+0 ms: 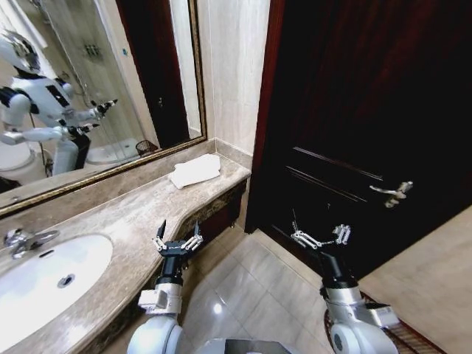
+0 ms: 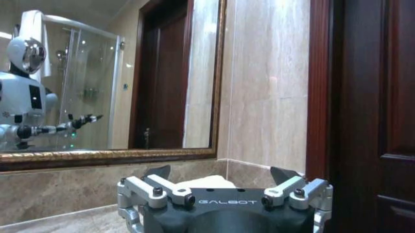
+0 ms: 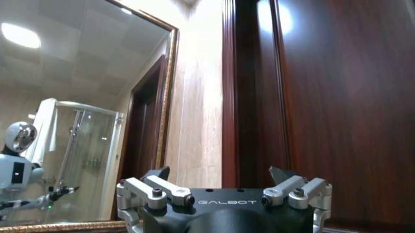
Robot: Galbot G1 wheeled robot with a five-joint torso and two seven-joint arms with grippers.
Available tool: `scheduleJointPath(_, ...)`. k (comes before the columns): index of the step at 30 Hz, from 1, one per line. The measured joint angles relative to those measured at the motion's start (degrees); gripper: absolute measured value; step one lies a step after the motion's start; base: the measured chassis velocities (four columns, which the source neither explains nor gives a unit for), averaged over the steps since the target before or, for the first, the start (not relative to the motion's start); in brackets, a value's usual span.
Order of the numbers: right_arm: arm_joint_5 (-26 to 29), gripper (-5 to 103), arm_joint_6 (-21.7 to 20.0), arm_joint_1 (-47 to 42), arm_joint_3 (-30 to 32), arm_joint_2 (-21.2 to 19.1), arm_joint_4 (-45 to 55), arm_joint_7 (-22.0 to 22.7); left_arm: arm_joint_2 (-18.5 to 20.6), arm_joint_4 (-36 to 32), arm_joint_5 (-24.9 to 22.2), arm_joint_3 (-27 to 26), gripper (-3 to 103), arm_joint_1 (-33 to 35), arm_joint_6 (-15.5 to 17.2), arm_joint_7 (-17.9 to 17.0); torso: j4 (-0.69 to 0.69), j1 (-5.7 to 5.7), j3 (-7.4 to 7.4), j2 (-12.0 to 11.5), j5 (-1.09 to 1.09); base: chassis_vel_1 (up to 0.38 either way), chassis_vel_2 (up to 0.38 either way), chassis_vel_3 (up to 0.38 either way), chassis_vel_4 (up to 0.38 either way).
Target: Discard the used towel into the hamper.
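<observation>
The folded white towel (image 1: 195, 170) lay on the counter (image 1: 110, 214), upper centre of frame. Soft and light (probably limp), it suited a pinch at one edge. Left gripper (image 1: 178, 238) and right gripper (image 1: 319, 237) hovered spread, empty.

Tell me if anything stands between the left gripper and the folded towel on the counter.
Nothing visible does. The left gripper, open, hangs at the counter's front edge; only bare marble lies between it and the white towel near the wall end.
</observation>
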Motion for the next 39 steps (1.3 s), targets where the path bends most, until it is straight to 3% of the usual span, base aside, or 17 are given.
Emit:
scheduleJointPath(17,-1.1,100,0.0,-0.3,-2.4,-0.2,-1.0,-3.0,0.0,0.4,-0.9,-0.8,100,-0.5,0.6,-0.3,0.01,0.01,0.00,0.0,-0.01,-0.188,0.181,0.186,-0.197)
scheduleJointPath(28,-0.4,100,1.7,0.5,-3.9,-0.6,-3.6,-8.0,0.0,1.3,-5.6,-4.1,100,-2.0,2.4,-0.4,0.01,0.02,0.00,0.0,0.00,-0.199,0.195,0.195,-0.192)
scheduleJointPath(31,-0.2,100,2.2,0.8,-4.1,-0.6,-4.3,-9.1,0.0,2.2,-7.8,-5.7,100,-3.2,4.8,-0.9,0.02,0.06,0.02,0.0,0.01,-0.112,0.113,0.109,-0.094)
scheduleJointPath(33,-0.2,100,2.5,0.9,-3.9,-0.9,-5.0,-9.4,0.0,4.2,-10.6,-7.3,100,-5.3,8.1,-1.9,-0.01,0.05,0.01,0.0,0.00,-0.071,0.062,0.016,0.002)
scheduleJointPath(35,-0.2,100,2.5,0.9,-3.7,-1.0,-5.3,-9.4,0.1,4.8,-11.2,-7.7,100,-5.9,8.9,-2.2,0.00,0.04,0.01,0.0,0.00,0.000,0.000,0.000,0.000)
scheduleJointPath(37,-0.2,100,2.6,1.0,-3.0,-1.5,-6.1,-9.4,1.5,7.8,-14.4,-9.2,100,-9.6,12.8,-3.5,0.01,-0.02,0.00,0.0,0.00,0.031,-0.009,-0.015,-0.006)
scheduleJointPath(39,-0.2,100,2.7,1.0,-2.7,-1.7,-6.7,-9.4,2.2,9.6,-15.5,-9.7,100,-11.5,13.7,-3.7,0.02,-0.04,-0.01,0.0,-0.01,0.069,-0.021,-0.030,0.011)
